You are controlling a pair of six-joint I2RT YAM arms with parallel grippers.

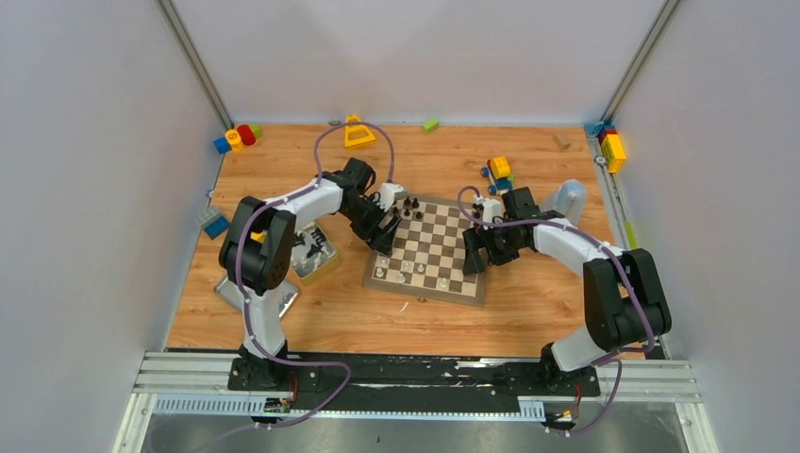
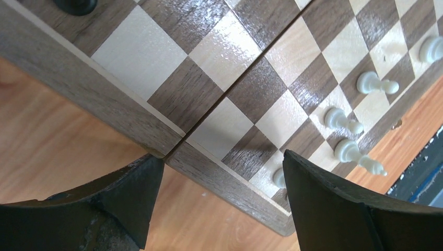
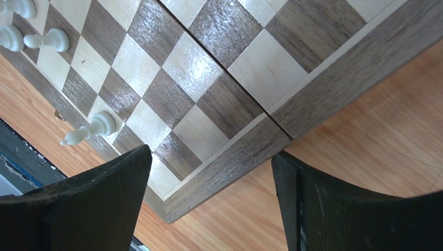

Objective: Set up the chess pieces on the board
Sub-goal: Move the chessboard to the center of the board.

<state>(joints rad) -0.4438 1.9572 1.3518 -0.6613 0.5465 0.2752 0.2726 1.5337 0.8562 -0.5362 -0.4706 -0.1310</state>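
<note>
The board lies at the table's middle, slightly turned. A few black chess pieces stand at its far left corner, and pale pieces stand along its near edge. My left gripper is open and empty at the board's left edge. In the left wrist view its jaws straddle the board's border, with pale pieces beyond. My right gripper is open and empty at the board's right edge. In the right wrist view it straddles the near right corner, with a pale piece nearby.
A silver tin holding pieces stands left of the board, under the left arm, with its flat lid nearer. Toy blocks lie at the far left, far middle, behind the right gripper and far right. A clear cup stands right of the board.
</note>
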